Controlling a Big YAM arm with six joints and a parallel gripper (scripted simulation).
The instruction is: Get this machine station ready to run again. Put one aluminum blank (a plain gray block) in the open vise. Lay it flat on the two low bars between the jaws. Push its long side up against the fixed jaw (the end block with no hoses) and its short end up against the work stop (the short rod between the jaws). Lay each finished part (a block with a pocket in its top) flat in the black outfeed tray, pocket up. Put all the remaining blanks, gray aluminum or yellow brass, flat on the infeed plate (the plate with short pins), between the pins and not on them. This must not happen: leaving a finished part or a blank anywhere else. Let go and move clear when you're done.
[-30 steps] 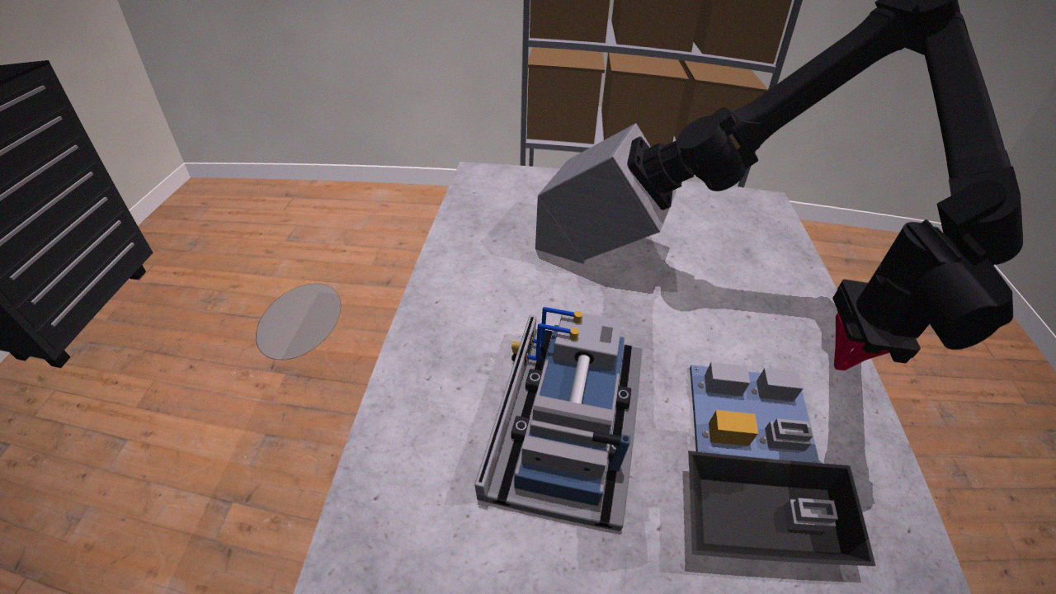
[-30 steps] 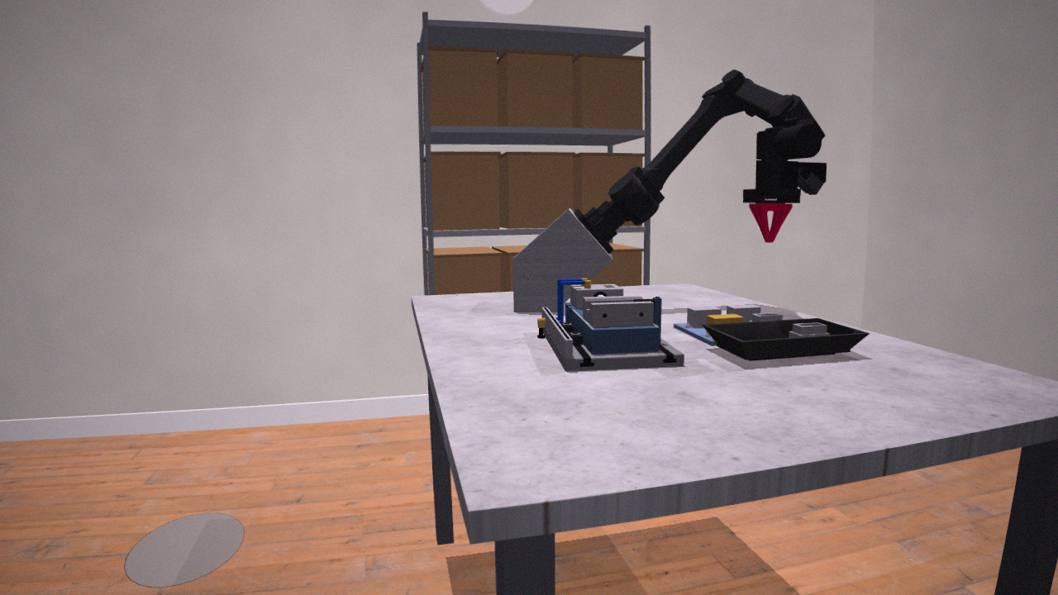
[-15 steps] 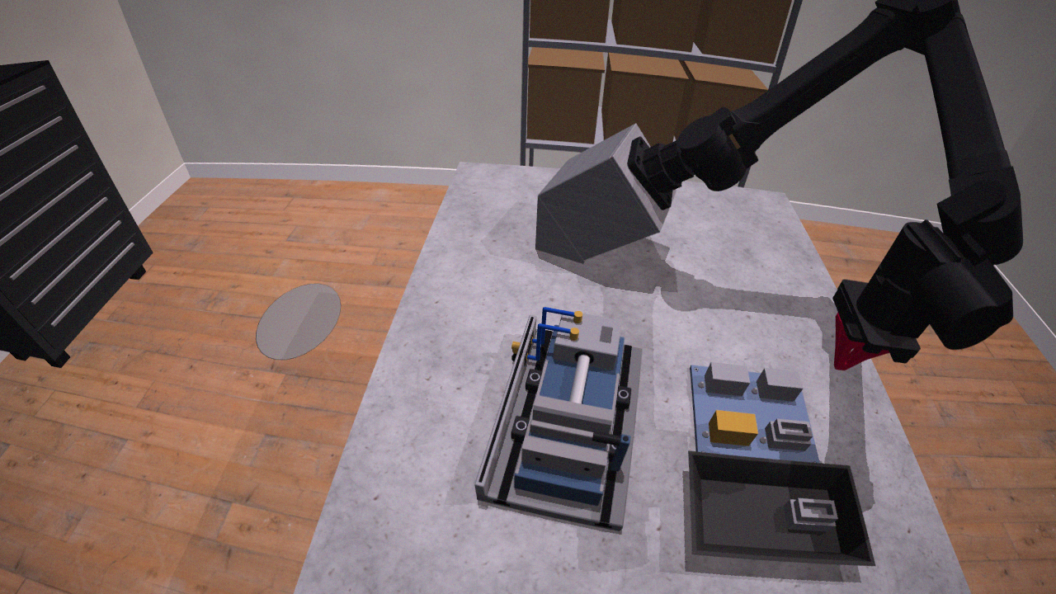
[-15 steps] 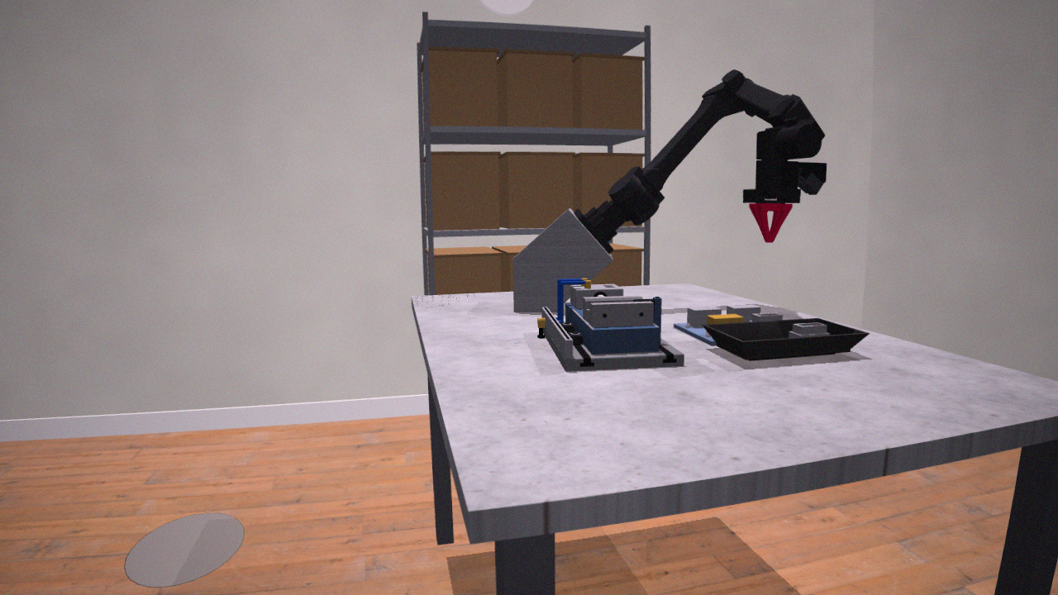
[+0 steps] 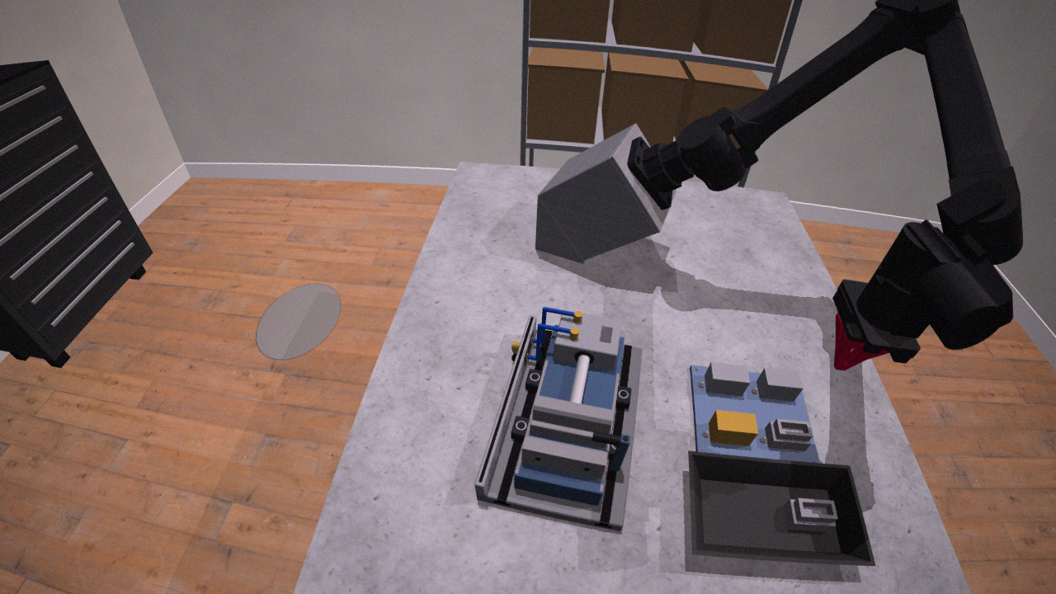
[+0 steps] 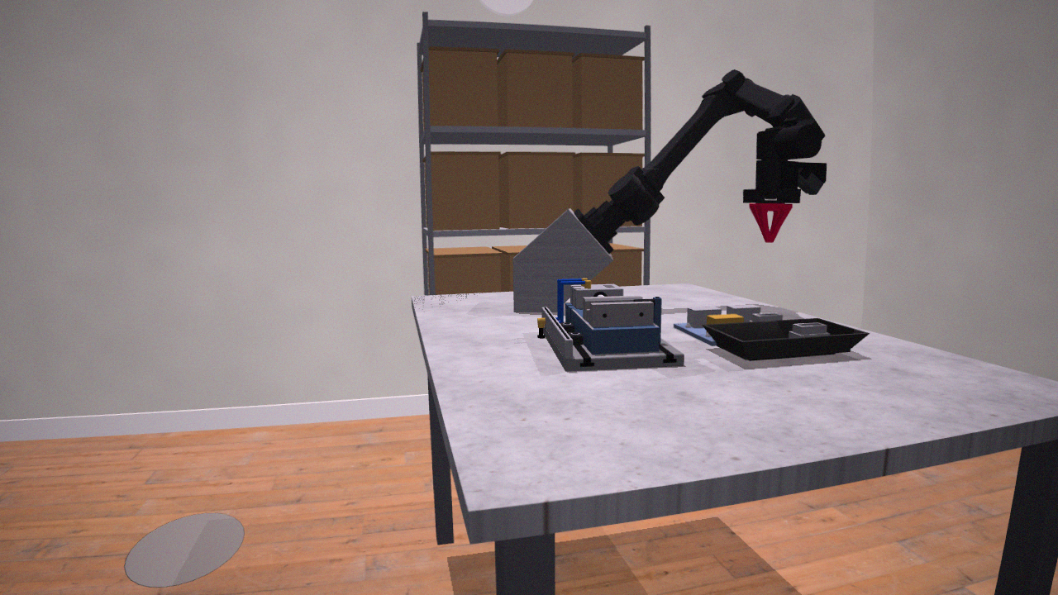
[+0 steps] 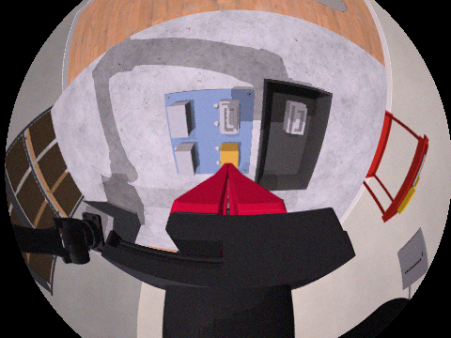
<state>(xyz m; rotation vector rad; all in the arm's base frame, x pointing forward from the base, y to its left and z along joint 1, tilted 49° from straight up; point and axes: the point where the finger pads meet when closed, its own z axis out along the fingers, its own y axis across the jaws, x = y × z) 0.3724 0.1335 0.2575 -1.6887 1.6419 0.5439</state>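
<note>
- Gripper (image 5: 849, 360) (image 6: 769, 238) (image 7: 228, 169) is one, hanging above the table (image 5: 472, 310) (image 6: 725, 414) (image 7: 141, 89); its two red fingers are closed together, with nothing between them.
- Two gray blanks, first (image 5: 727, 378) (image 6: 703, 317) (image 7: 178, 119) and second (image 5: 780, 383) (image 6: 742, 311) (image 7: 185, 159), are on the blue infeed plate (image 5: 719, 406) (image 6: 688, 330) (image 7: 204, 117).
- One yellow brass blank (image 5: 733, 426) (image 6: 724, 318) (image 7: 229, 153) is also on this plate.
- Two finished parts are visible: one (image 5: 789, 434) (image 6: 765, 317) (image 7: 229, 117) on the plate, one (image 5: 813, 511) (image 6: 808, 330) (image 7: 296, 118) inside the single black tray (image 5: 738, 543) (image 6: 783, 347) (image 7: 270, 136), both pocket up.
- One vise (image 5: 558, 483) (image 6: 625, 339) stands beside them; I cannot tell if its jaws hold a blank.

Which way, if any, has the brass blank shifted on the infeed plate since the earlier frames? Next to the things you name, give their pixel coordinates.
No, no shift: in the top view the brass blank (image 5: 733, 427) (image 7: 229, 153) (image 6: 724, 318) sits at the same place on the infeed plate (image 5: 719, 403) (image 7: 204, 136), left of the pocketed part.
</note>
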